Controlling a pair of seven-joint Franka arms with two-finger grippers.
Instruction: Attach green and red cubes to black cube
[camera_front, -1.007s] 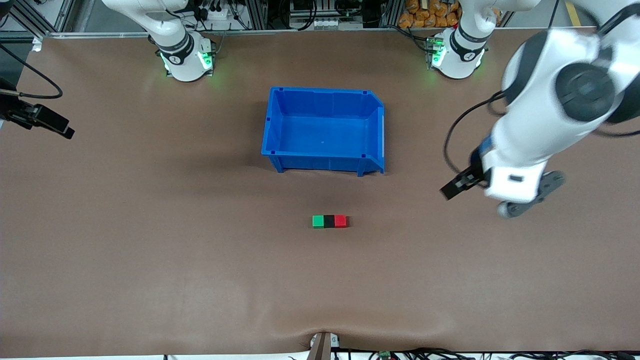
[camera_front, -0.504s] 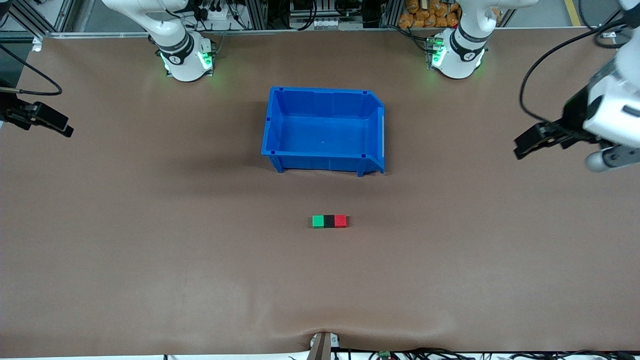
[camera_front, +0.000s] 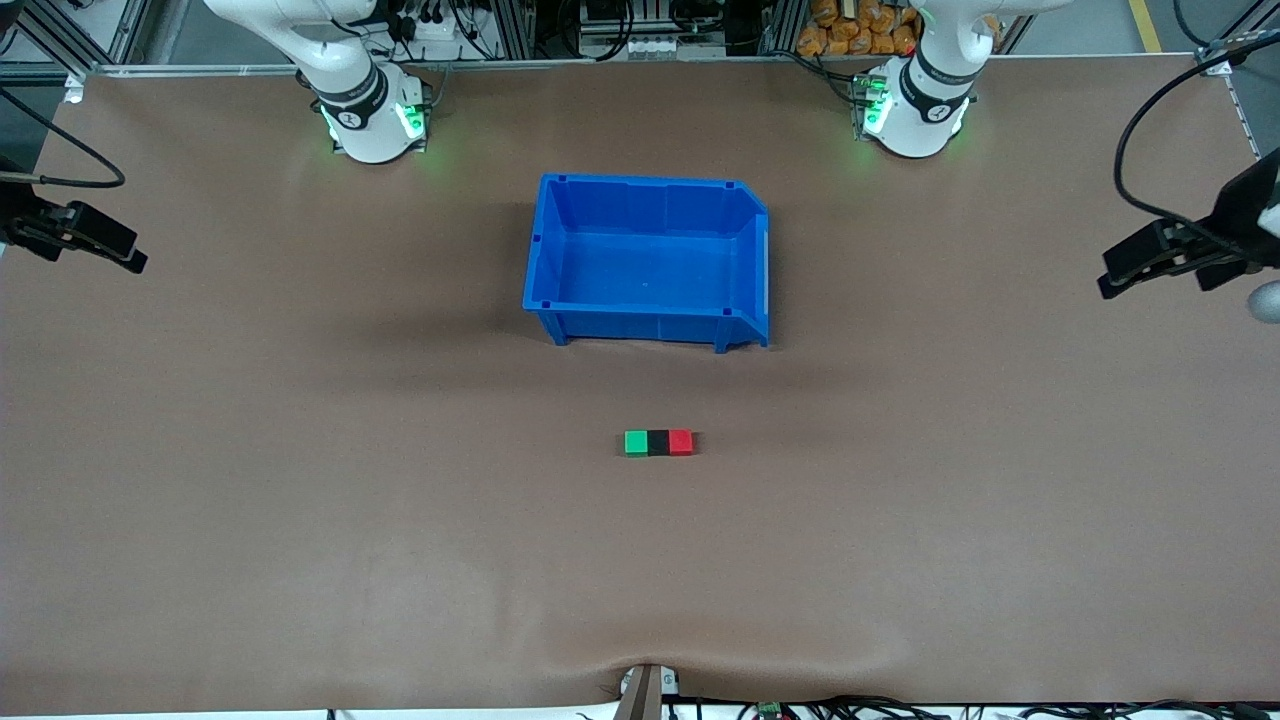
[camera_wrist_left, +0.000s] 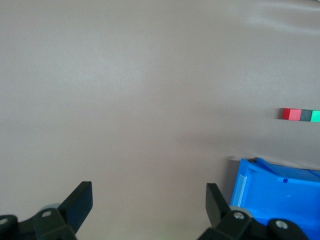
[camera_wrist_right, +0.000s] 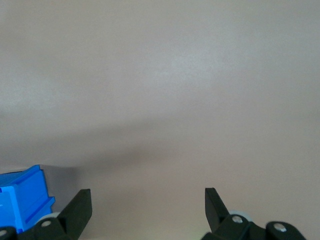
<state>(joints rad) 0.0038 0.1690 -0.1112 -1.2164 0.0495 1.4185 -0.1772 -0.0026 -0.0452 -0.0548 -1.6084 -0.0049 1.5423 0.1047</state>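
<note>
The green cube (camera_front: 635, 442), black cube (camera_front: 657, 442) and red cube (camera_front: 681, 442) lie joined in one row on the brown table, nearer the front camera than the blue bin. The row also shows in the left wrist view, with the red cube (camera_wrist_left: 288, 114), black cube (camera_wrist_left: 303, 115) and green cube (camera_wrist_left: 315, 116). My left gripper (camera_front: 1125, 272) is open and empty, up over the left arm's end of the table. My right gripper (camera_front: 110, 252) is open and empty over the right arm's end. In the wrist views the left gripper (camera_wrist_left: 149, 198) and right gripper (camera_wrist_right: 148, 205) both show bare table between spread fingers.
A large empty blue bin (camera_front: 560, 240) stands mid-table between the cubes and the arm bases; it also shows in the left wrist view (camera_wrist_left: 280, 200) and the right wrist view (camera_wrist_right: 22, 197). A small fixture (camera_front: 645, 688) sits at the table's near edge.
My left arm has swung up and away from beside the cube row to the left arm's end of the table. The cubes and right arm have not moved.
</note>
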